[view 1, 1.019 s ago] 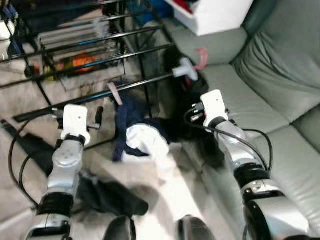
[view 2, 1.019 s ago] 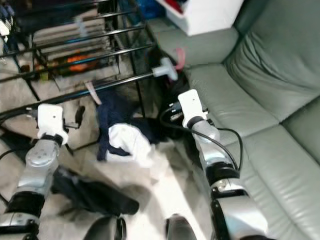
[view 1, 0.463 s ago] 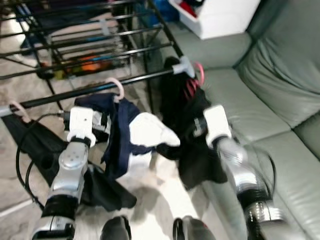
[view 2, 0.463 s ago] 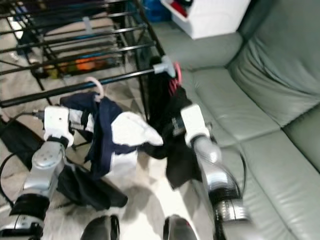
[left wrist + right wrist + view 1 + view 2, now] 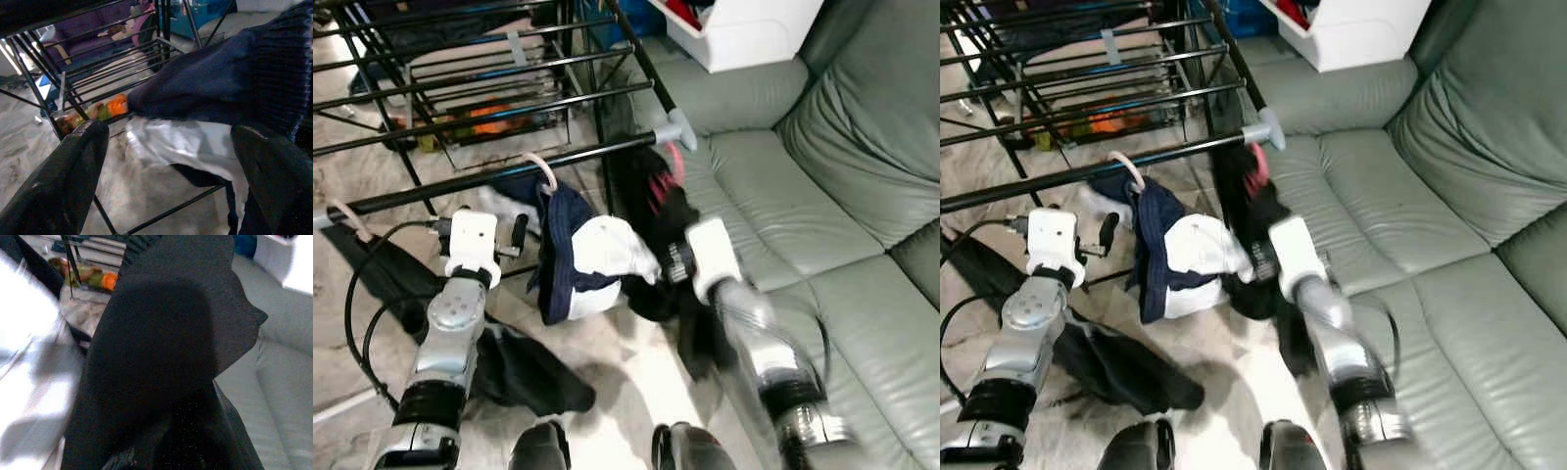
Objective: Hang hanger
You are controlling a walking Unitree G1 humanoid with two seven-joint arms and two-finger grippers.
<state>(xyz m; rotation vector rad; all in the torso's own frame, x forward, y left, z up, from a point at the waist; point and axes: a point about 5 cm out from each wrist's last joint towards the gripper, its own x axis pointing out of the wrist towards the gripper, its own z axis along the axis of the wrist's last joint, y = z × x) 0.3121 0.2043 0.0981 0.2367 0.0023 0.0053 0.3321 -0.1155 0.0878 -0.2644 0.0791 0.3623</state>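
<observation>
1 navy-white garment (image 5: 578,259) on rail (image 5: 489,176) – left gripper (image 5: 514,235) jaws released, right gripper (image 5: 668,262) jaws can't tell

Counts: two arms showing, left (image 5: 445,333) and right (image 5: 754,343), lower frame. Three hangers hanging on the front rail (image 5: 460,181): one pale at far left (image 5: 347,217), one pale at centre (image 5: 543,171), one pink at upper centre-right (image 5: 666,176). One navy-and-white garment (image 5: 582,259) hanging. One sofa (image 5: 832,176) occupying the right. One white box (image 5: 744,29), top.
</observation>
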